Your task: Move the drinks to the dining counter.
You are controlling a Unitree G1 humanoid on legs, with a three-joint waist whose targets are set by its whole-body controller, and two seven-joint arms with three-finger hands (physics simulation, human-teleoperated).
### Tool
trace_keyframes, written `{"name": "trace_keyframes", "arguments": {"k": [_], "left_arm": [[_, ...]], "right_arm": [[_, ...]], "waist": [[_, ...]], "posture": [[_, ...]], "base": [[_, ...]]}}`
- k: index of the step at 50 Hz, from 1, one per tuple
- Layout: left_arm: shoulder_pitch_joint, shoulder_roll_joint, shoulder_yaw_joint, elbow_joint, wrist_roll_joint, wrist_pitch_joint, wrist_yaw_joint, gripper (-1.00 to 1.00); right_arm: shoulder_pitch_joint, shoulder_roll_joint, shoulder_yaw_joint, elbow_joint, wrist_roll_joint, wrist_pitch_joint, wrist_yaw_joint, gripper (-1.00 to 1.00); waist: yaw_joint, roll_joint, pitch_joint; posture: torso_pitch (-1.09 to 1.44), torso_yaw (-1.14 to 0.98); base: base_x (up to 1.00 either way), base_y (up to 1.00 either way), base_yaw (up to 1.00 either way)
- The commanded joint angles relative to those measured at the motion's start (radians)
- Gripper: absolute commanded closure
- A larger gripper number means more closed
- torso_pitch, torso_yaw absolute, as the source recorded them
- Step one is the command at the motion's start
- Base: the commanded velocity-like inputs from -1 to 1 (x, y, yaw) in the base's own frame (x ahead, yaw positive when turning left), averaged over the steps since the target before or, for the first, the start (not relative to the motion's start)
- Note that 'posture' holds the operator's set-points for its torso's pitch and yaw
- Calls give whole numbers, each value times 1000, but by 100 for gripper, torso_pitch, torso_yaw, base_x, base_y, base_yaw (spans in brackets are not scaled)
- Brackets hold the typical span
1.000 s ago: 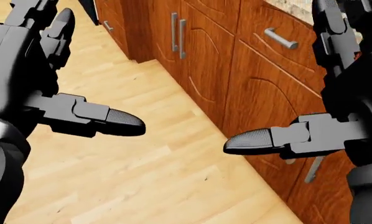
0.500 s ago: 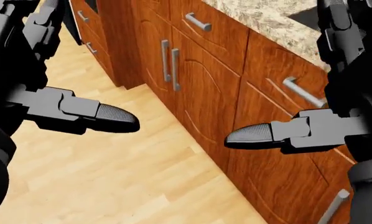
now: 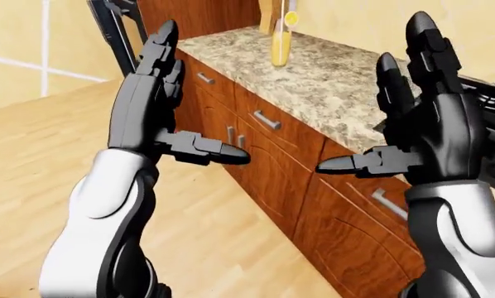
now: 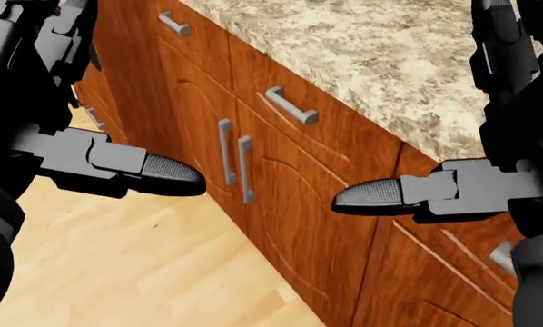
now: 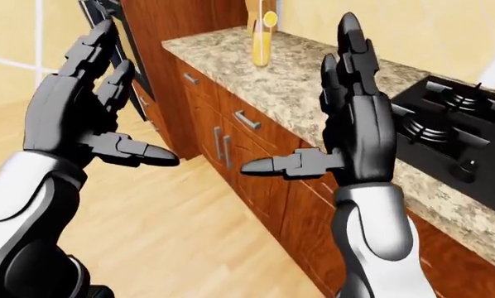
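Observation:
A tall glass of yellow drink (image 3: 281, 38) with a lemon slice on its rim stands on the granite counter (image 3: 335, 87), near the top of the left-eye view. Both my hands are raised in front of me, well short of the glass. My left hand (image 3: 199, 99) is open, fingers pointing up and thumb (image 4: 163, 170) pointing right. My right hand (image 3: 367, 102) is open too, with its thumb (image 4: 371, 194) pointing left. Neither hand holds anything.
Reddish wooden cabinets (image 4: 281, 204) with metal handles (image 4: 289, 105) run under the counter. A black stove (image 5: 454, 121) sits in the counter at the right of the right-eye view. A dark appliance (image 3: 119, 25) stands at the counter's top-left end. Light wooden floor (image 3: 206, 236) lies left of the cabinets.
The whole head view has shifted: the cabinets slid down and left and the granite countertop now fills the top. The camera moved toward the counter. Both hands keep the same open pose.

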Motion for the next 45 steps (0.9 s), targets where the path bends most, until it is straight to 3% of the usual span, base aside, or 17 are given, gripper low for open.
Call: {"name": "trace_keyframes", "arguments": {"k": [1,7,8,9,11,16,18,19,20,21,27,31,34,36,38,41,45], "left_arm": [[-15,3,6,-1,5,-15,5,-100],[-9,4,11,-1,3,-22,4,-100],[-9,5,12,-3,2,-21,4,-100],[-8,5,12,-3,2,-22,3,-100],[-6,7,13,-1,1,-26,3,-100],[-7,8,19,-2,-3,-22,5,-100],[-10,9,21,-10,-7,-13,7,-100],[-13,11,22,-13,-9,-8,7,-100],[-15,11,23,-14,-9,-6,8,-100],[-17,12,22,-15,-11,-2,9,-100],[-18,15,21,-7,-13,-8,12,-100],[-12,13,18,0,-13,-19,14,-100],[-12,11,17,-6,-13,-15,15,-100],[-8,11,17,-8,-14,-16,15,-100],[-8,13,21,-15,-15,-10,15,-100],[-13,15,26,-21,-18,0,14,-100],[-8,14,19,-14,-18,-9,18,-100]], "right_arm": [[-11,-3,1,-1,3,-27,2,-100],[-10,-3,6,-6,3,-26,-1,-100],[-12,-3,7,-9,3,-23,-2,-100],[-12,-3,8,-7,2,-24,-2,-100],[-14,-2,8,-9,2,-21,-3,-100],[-4,3,11,-12,2,-28,-3,-100],[-12,-1,5,-25,6,-15,-2,-100],[-15,-1,7,-29,7,-9,-3,-100],[-15,-2,8,-31,7,-6,-4,-100],[-14,-2,9,-29,6,-7,-4,-100],[-23,0,-2,-29,14,0,-7,-100],[-12,-2,-3,-17,16,-22,-8,-100],[-10,-4,-2,-21,18,-22,-9,-100],[-4,-5,-1,-22,17,-28,-8,-100],[-8,-3,-3,-34,21,-20,-11,-100],[-14,-1,-5,-32,25,-19,-16,-100],[-5,-2,-13,-39,34,-27,-20,-100]], "waist": [[-6,1,-1],[-31,-46,-13],[-31,-65,-39],[-30,-53,-55],[-25,-75,-49],[-10,-29,-36],[1,41,-37],[-4,63,-66],[5,44,-34],[15,54,-24],[-17,-12,-20],[-42,-31,-49],[-43,-76,-55],[-47,-49,-49],[-46,-79,-53],[-45,-74,-55],[-43,-24,-31]], "posture": [[0,0],[0,0],[0,0],[0,0],[0,0],[0,0],[0,0],[0,0],[0,0],[0,0],[0,0],[0,0],[0,0],[0,0],[0,0],[0,0],[0,0]], "base": [[59,42,0],[50,42,0],[8,41,0],[2,41,0],[0,41,0],[0,41,0],[0,41,0],[0,47,0],[0,48,0],[0,50,0],[0,48,0],[0,17,0],[0,17,0],[0,20,0],[0,38,0],[0,40,0],[-4,34,0]]}}
